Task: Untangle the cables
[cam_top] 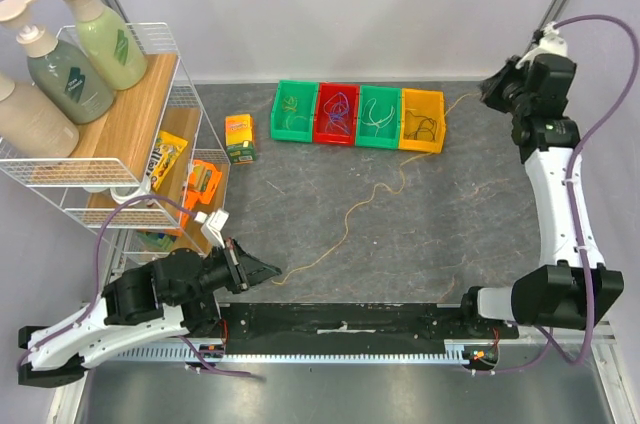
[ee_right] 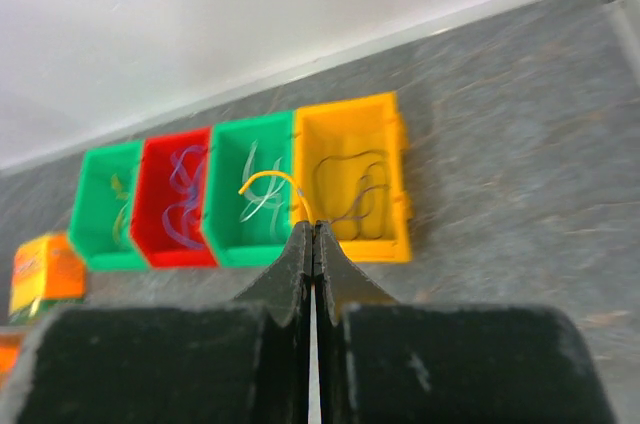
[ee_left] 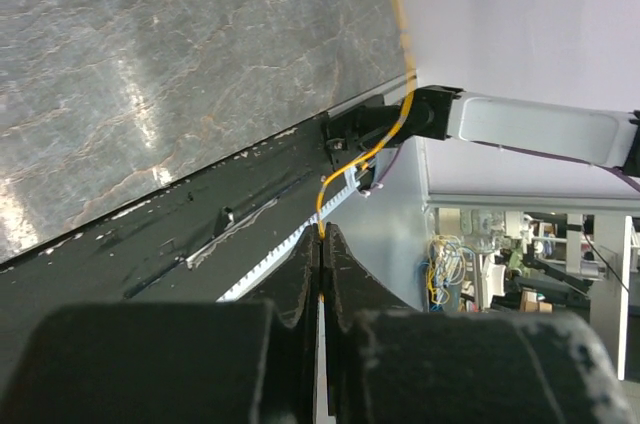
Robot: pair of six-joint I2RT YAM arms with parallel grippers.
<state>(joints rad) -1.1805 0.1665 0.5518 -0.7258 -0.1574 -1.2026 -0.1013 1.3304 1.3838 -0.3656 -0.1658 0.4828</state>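
Note:
A thin yellow cable (cam_top: 372, 194) stretches across the grey table from near left to far right. My left gripper (cam_top: 278, 269) is shut on its near end (ee_left: 330, 189). My right gripper (cam_top: 487, 92) is shut on its far end (ee_right: 272, 180). Other cables lie in four bins: a yellowish one in the left green bin (cam_top: 294, 111), purple in the red bin (cam_top: 336, 114), white in the second green bin (cam_top: 378, 116), black in the yellow bin (cam_top: 422, 120). The bins also show in the right wrist view, with the yellow bin (ee_right: 352, 179) straight ahead.
An orange box (cam_top: 240, 138) stands left of the bins. A wire rack (cam_top: 150, 144) with bottles (cam_top: 70, 74) and snack packs stands at the left. A black rail (cam_top: 340, 322) runs along the near table edge.

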